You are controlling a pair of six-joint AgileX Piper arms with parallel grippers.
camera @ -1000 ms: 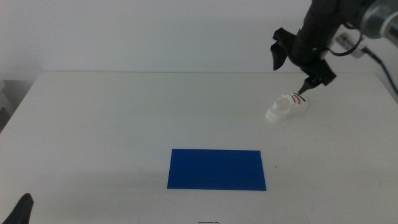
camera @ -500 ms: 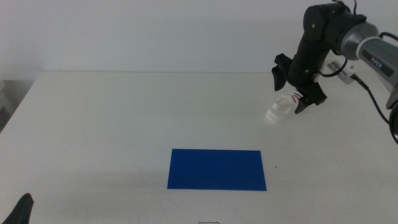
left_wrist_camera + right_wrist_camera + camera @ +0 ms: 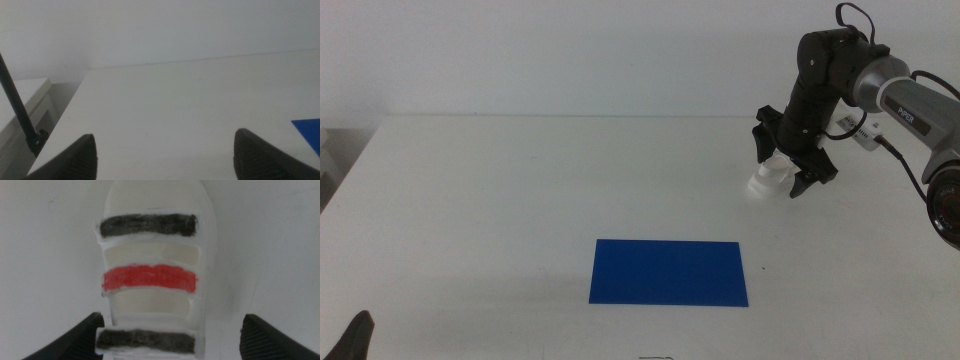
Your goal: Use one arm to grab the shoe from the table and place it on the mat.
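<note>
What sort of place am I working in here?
Likely a bare lab test bench: a plain white table, a blank wall, only a blue mat and a small shoe under the open right gripper.

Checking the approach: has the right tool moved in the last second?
Yes. The right tool has come down around the shoe, which stays put on the table.

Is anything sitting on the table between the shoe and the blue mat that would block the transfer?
Nothing visible. The right end effector straddles the shoe, jaws open, and bare table lies between it and the mat.
</note>
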